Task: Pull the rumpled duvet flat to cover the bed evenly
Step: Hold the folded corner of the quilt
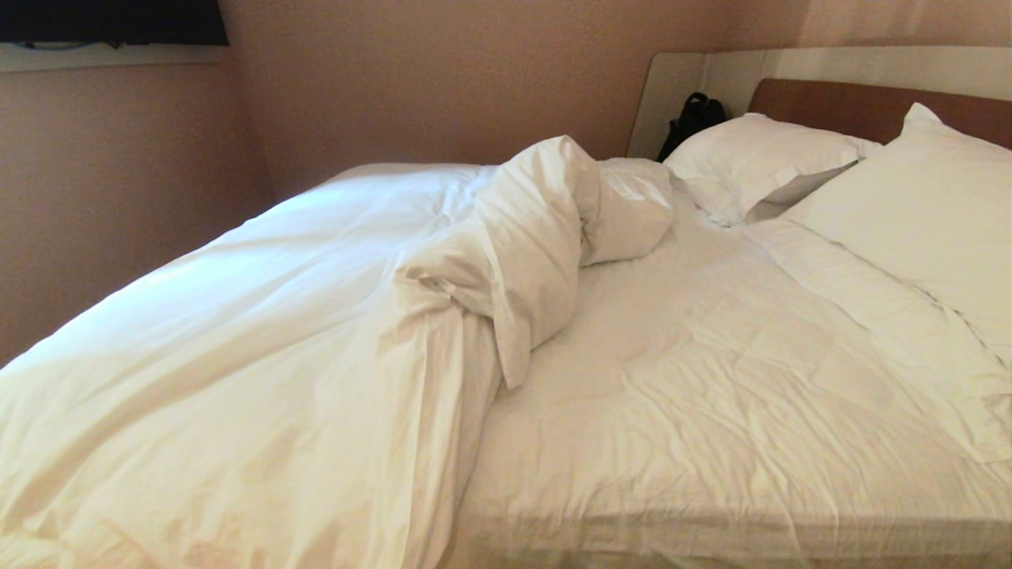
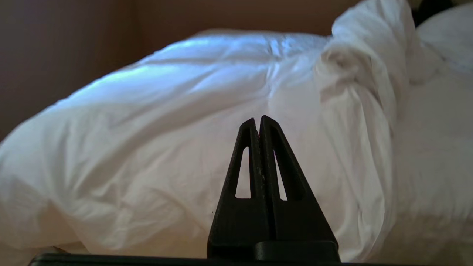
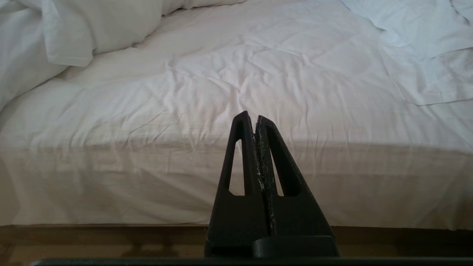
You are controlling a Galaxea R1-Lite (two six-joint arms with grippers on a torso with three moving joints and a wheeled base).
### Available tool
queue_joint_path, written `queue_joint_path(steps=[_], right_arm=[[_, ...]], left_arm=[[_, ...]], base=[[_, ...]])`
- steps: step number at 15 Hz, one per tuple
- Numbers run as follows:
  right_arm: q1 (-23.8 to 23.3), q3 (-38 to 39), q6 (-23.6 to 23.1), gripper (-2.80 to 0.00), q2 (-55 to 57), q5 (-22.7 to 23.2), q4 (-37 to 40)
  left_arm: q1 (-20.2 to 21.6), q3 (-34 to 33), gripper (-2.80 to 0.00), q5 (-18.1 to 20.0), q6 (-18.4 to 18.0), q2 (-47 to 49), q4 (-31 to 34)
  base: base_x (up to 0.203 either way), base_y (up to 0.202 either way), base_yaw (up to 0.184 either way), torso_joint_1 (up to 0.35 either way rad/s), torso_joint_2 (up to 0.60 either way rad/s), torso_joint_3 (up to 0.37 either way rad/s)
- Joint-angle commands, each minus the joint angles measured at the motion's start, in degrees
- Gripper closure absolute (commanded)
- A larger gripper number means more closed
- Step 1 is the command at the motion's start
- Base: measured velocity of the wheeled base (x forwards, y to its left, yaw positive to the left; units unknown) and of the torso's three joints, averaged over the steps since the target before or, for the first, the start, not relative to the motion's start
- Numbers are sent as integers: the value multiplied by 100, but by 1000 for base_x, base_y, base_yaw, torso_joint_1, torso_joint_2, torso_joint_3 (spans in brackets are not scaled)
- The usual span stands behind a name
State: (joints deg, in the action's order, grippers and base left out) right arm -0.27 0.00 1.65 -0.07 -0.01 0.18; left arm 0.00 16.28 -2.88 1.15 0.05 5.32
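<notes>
Because the duvet [image 1: 261,340] is bunched over the foot-end half of the bed [image 1: 711,545], with a twisted ridge across the middle, bare sheet [image 1: 711,379] runs up to the pillows [image 1: 925,213]. That sheet leaves open room for pulling. Both the left tool [image 2: 257,119] and right tool [image 3: 251,116] are clenched empty, short of the near edge.

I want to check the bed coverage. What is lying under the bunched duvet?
The duvet lies on the bed's left half, over its sheet, which shows bare on the right. Anything else beneath the duvet is hidden.
</notes>
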Motion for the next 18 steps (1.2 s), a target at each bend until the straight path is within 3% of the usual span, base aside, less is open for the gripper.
queue_joint_path(steps=[1, 8, 10, 18], right_arm=[[0, 0, 2, 0, 7, 1, -1], [0, 0, 2, 0, 7, 1, -1], [0, 0, 2, 0, 7, 1, -1], [0, 0, 2, 0, 7, 1, -1]], left_arm=[[1, -610, 0, 32, -3, -5, -298], [1, -1531, 0, 47, 28, -5, -602], [4, -1628, 0, 87, 61, -1, -812], [0, -1628, 0, 95, 175, 0, -646]], base=[[0, 0, 0, 0, 0, 0], [0, 0, 0, 0, 0, 0], [0, 0, 0, 0, 0, 0], [0, 0, 0, 0, 0, 0]])
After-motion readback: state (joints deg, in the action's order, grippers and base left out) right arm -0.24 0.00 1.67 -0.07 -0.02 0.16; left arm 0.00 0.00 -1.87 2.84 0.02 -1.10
